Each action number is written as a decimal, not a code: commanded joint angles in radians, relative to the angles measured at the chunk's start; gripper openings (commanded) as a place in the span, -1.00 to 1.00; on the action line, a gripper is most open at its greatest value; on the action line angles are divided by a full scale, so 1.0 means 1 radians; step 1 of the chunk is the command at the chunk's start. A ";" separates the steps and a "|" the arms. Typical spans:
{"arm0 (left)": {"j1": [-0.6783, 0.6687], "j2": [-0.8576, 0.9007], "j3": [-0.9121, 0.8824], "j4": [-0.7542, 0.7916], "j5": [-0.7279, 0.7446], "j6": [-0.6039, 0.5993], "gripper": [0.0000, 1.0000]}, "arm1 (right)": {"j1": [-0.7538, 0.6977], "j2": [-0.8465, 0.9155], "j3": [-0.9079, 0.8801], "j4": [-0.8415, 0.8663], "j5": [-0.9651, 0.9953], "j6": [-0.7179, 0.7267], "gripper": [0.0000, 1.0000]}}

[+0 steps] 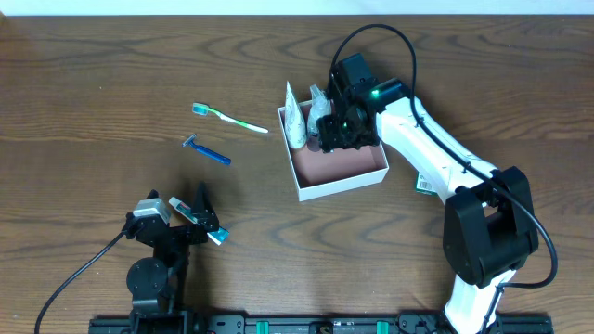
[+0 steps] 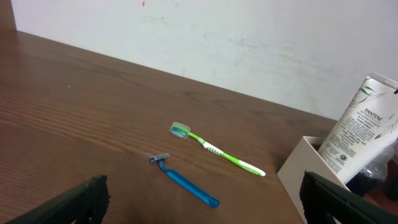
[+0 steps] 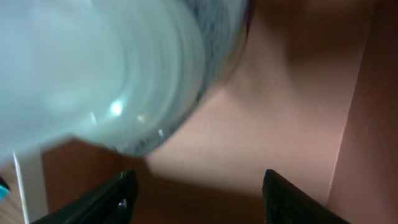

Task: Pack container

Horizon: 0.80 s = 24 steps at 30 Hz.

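The container [image 1: 345, 178] is a white-walled square box with a pink-brown floor, right of centre in the overhead view; a corner of it shows in the left wrist view [image 2: 297, 169]. A white Pantene tube [image 1: 295, 119] [image 2: 359, 129] leans in its left side. A clear bottle [image 1: 320, 109] stands at its back and fills the upper left of the right wrist view [image 3: 106, 68]. My right gripper [image 1: 342, 132] [image 3: 199, 199] is open inside the container beside the bottle. A green toothbrush [image 1: 232, 119] [image 2: 214, 149] and a blue razor [image 1: 208, 152] [image 2: 186, 183] lie on the table. My left gripper [image 1: 202, 223] [image 2: 202, 202] is open and empty.
A small green-and-white packet [image 1: 424, 184] lies on the table right of the container, partly under the right arm. The table [image 1: 93, 111] is dark wood. A pale wall [image 2: 249, 37] stands behind it in the left wrist view.
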 commanded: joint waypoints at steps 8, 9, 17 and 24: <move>0.000 -0.005 -0.017 -0.034 0.018 0.016 0.96 | 0.003 -0.025 0.018 -0.041 0.134 -0.111 0.36; 0.000 -0.005 -0.017 -0.034 0.018 0.016 0.96 | 0.003 -0.025 0.018 -0.039 0.153 -0.102 0.36; 0.000 -0.005 -0.017 -0.034 0.018 0.016 0.96 | 0.003 -0.025 0.018 0.045 0.246 -0.035 0.36; 0.000 -0.005 -0.017 -0.034 0.018 0.016 0.96 | 0.002 -0.025 0.018 0.149 0.307 0.020 0.36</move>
